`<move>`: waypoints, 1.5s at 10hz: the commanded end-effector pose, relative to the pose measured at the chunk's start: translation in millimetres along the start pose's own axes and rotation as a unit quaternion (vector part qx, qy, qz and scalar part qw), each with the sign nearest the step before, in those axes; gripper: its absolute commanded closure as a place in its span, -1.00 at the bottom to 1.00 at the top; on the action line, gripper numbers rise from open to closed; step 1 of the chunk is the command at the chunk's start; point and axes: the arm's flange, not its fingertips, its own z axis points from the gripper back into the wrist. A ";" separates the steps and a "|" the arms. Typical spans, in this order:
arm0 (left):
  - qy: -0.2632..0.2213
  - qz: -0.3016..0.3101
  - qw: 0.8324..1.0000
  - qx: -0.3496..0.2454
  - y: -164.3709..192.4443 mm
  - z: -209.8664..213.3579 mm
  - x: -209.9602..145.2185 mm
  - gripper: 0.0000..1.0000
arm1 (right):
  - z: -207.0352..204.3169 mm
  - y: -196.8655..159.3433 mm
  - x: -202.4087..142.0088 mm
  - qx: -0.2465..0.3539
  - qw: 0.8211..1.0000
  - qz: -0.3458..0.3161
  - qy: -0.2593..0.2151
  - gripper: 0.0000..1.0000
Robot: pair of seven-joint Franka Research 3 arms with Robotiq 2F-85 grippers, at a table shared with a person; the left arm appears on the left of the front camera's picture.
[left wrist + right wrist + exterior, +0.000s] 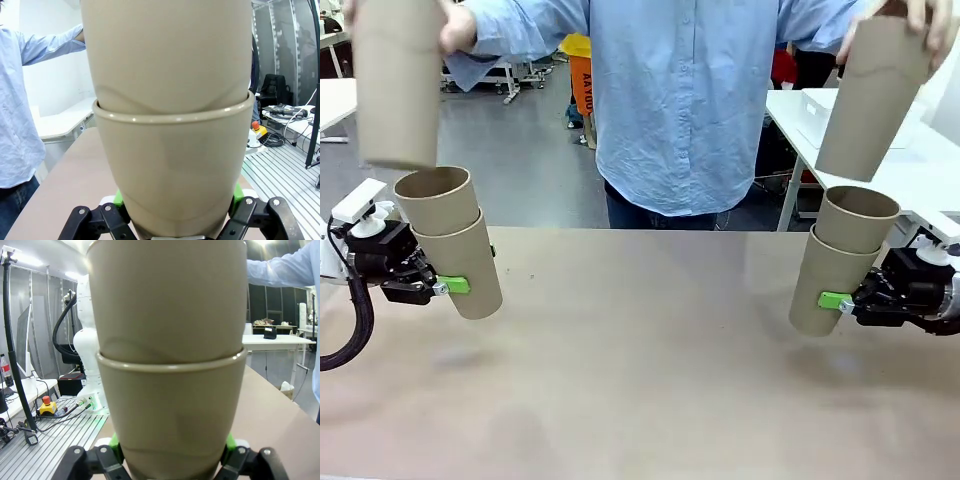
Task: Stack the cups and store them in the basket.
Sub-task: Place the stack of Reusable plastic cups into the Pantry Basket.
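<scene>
My left gripper [455, 286] is shut on a tan cup [465, 265] held above the table at the left, with a second cup [438, 198] nested in it. In the left wrist view that stack [172, 150] rises between my green pads [119, 197]. My right gripper [833, 300] is shut on another cup [830, 285] at the right, also with a cup [857, 217] nested inside; the right wrist view shows this stack [170, 405] close up. The person holds one more cup [398, 85] above the left stack and another [872, 95] above the right stack. The basket is out of view.
The person in a blue shirt [685, 100] stands at the far edge of the tan table [640, 350]. White tables [910, 160] stand behind at the right. The table's middle lies bare between my arms.
</scene>
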 end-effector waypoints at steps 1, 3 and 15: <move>-0.002 -0.004 1.000 -0.003 0.7 1.5 2.3 -0.68 | -0.1 0.2 3.6 0.000 1.000 0.002 -0.001 -0.68; -0.002 -0.004 1.000 -0.003 0.7 1.5 2.3 -0.68 | -0.1 0.2 3.6 0.000 1.000 0.002 -0.001 -0.68; -0.002 -0.004 1.000 -0.003 0.7 1.5 2.3 -0.68 | -0.1 0.2 3.6 0.000 1.000 0.002 -0.001 -0.68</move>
